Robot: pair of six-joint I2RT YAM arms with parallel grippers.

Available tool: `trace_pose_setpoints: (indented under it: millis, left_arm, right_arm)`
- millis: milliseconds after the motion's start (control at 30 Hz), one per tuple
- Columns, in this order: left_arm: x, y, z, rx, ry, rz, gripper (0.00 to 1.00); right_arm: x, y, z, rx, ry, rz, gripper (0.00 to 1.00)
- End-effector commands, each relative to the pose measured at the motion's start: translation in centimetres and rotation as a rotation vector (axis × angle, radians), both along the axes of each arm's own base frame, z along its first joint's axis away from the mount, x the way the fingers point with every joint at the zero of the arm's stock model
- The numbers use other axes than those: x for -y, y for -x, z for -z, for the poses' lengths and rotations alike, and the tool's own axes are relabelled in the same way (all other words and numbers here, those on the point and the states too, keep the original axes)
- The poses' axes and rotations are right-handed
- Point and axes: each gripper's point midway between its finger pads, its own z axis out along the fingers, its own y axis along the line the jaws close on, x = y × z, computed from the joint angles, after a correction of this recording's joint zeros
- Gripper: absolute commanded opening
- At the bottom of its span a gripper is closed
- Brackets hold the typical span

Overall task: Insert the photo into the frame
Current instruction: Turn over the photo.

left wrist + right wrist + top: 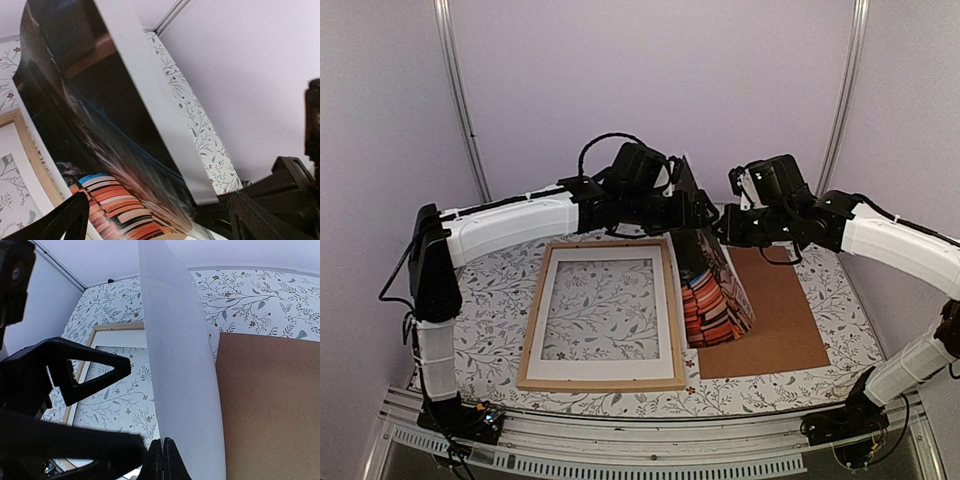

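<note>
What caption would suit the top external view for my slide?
Right hand holds the photo nearly upright between the frame and the brown board.

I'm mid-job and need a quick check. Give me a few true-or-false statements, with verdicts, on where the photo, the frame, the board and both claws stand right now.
1. The photo lies flat inside the frame. False: it stands up on edge, between the frame and the brown board.
2. The right claw is shut on the photo. True.
3. The left claw is clamped on the photo. False: it is open, with both fingers on the frame's side of the print.
4. The brown board lies flat on the table, on the right arm's side of the frame. True.
</note>
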Motion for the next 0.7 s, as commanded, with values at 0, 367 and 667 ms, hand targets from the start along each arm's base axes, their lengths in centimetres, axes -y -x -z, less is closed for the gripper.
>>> trace_pose_setpoints:
  millis: [0, 367, 667]
  left_arm:
    - [-2.4, -1.6, -0.4, -0.017, 0.03, -0.069, 1.0]
    - [-4.3, -2.2, -0.2, -0.035, 0.067, -0.1, 0.99]
    - [-5.9, -3.1, 0.9, -0.056, 0.054, -0.139, 1.0]
  right_arm:
    - [-1.9, -0.5, -1.0, 0.036, -0.025, 0.013, 0.0]
    - [-5.0, 0.1, 1.8, -0.013, 0.001, -0.009, 0.0]
    - [-7.1, 0.4, 2.5, -0.005, 0.028, -0.015, 0.04]
